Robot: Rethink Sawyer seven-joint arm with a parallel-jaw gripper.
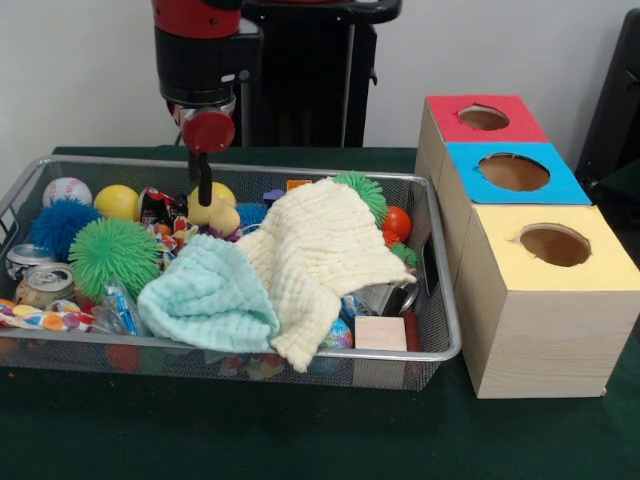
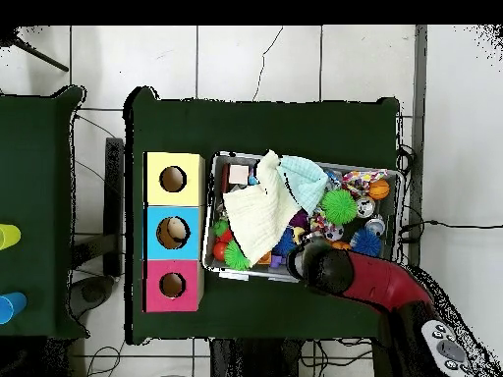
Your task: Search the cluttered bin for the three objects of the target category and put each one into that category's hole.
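Observation:
A wire mesh bin (image 1: 447, 300) holds a heap of toys under a cream cloth (image 1: 320, 255) and a light blue cloth (image 1: 210, 295). My gripper (image 1: 204, 192) hangs below the red wrist, low over the bin's back, just above a yellow rubber toy (image 1: 218, 210). It is empty, but I cannot make out whether it is open or closed. Around it lie a yellow ball (image 1: 117, 202), a baseball (image 1: 66, 190), a blue spiky ball (image 1: 58, 225), a green spiky ball (image 1: 113, 255) and an orange ball (image 1: 398, 223). In the overhead view the arm (image 2: 339, 275) covers the gripper.
Three wooden boxes with round holes stand beside the bin: red (image 1: 485, 118), blue (image 1: 513, 172), yellow (image 1: 555, 245). Something pale lies in the blue box's hole (image 2: 173, 232). Two cans (image 1: 42, 283) sit at the bin's left end, a wooden block (image 1: 380, 333) at its front.

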